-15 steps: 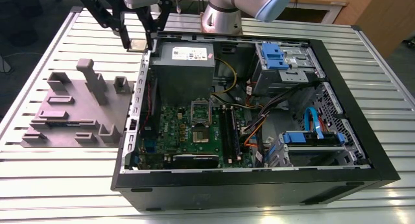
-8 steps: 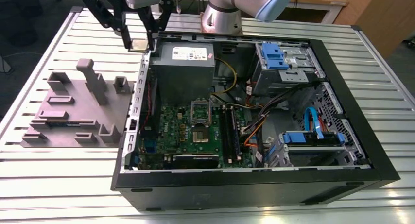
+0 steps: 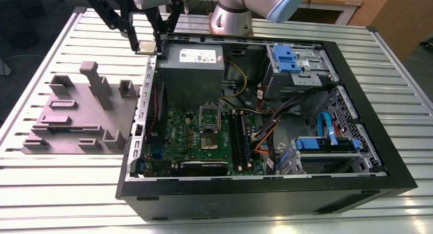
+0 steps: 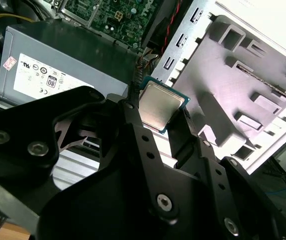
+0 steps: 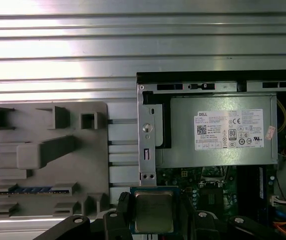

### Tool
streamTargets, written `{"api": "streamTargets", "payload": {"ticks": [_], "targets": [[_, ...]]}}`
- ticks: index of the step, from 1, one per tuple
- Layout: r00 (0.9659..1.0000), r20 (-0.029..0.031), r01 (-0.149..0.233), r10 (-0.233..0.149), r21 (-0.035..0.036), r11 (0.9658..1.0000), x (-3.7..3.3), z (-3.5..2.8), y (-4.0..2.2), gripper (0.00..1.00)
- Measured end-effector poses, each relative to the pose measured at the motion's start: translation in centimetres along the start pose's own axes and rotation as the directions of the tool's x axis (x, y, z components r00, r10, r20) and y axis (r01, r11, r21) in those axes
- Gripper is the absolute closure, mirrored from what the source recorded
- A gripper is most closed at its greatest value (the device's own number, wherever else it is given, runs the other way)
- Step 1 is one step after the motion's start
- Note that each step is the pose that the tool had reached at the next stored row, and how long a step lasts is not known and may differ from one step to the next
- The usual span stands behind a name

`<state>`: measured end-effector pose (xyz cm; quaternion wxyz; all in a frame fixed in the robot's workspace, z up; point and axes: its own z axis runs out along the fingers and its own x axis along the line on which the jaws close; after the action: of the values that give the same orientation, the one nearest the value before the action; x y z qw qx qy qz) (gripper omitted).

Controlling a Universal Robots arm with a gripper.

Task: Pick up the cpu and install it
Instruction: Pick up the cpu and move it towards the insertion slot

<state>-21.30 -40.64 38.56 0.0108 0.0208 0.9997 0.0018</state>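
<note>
The cpu [image 3: 145, 46], a small square chip with a silvery top, hangs in the air, pinched at its edges between the black fingers of my gripper [image 3: 145, 44]. It is above the case wall at the exterior view's left, beside the grey power supply [image 3: 192, 66]. In both wrist views the cpu [image 4: 158, 106] [image 5: 154, 210] sits flat between the two fingers [image 4: 133, 107], gripper shut on it. The motherboard socket [image 3: 210, 140] lies lower in the open case, its metal frame raised.
The open black computer case [image 3: 271, 193] lies on a slatted metal table. A grey moulded fixture [image 3: 81, 117] stands at the exterior view's left. Memory slots [image 3: 238, 137], cables and blue drive brackets [image 3: 284, 59] crowd the case.
</note>
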Motion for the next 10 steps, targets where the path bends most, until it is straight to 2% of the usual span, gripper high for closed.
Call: {"api": "streamTargets", "payload": {"ticks": [10], "targets": [[1.0, 0.0, 0.0, 0.0, -0.0001, 1.0, -0.32, 0.01, 0.01, 0.53]]}}
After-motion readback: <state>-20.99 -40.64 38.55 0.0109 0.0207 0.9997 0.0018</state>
